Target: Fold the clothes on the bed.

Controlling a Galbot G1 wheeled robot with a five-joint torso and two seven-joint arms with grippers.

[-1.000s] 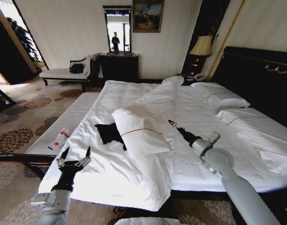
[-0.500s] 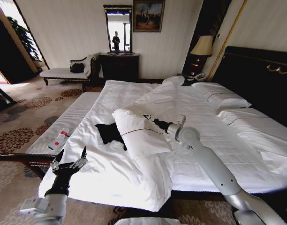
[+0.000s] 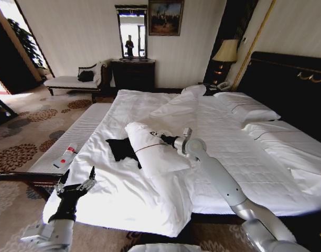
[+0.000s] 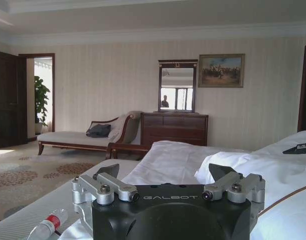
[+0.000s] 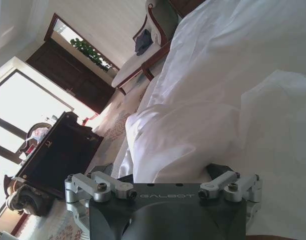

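Observation:
The clothes are one black T-shirt (image 3: 121, 149) lying crumpled on the bed (image 3: 228, 142) near its left side. Part of the shirt is tucked under a white pillow (image 3: 156, 152). My right arm reaches across the bed from the lower right. Its gripper (image 3: 156, 135) is open, over the top of that pillow and just right of the shirt. In the right wrist view the right gripper (image 5: 161, 171) faces the white duvet (image 5: 193, 130) with nothing between its fingers. My left gripper (image 3: 76, 177) stands open and empty at the bed's near left corner; the left wrist view shows this gripper (image 4: 163, 171) too.
A narrow white bench (image 3: 79, 134) runs along the bed's left side, with a small red-and-white item (image 3: 65, 156) on it. A chaise (image 3: 71, 81) and a dark dresser (image 3: 133, 74) stand against the far wall. The dark headboard (image 3: 286, 84), the other pillows (image 3: 249, 113) and a lamp (image 3: 226, 51) are at the right.
My right arm has swung left across the bed, carrying its gripper from mid-bed to the pillow by the shirt. The left gripper has barely moved.

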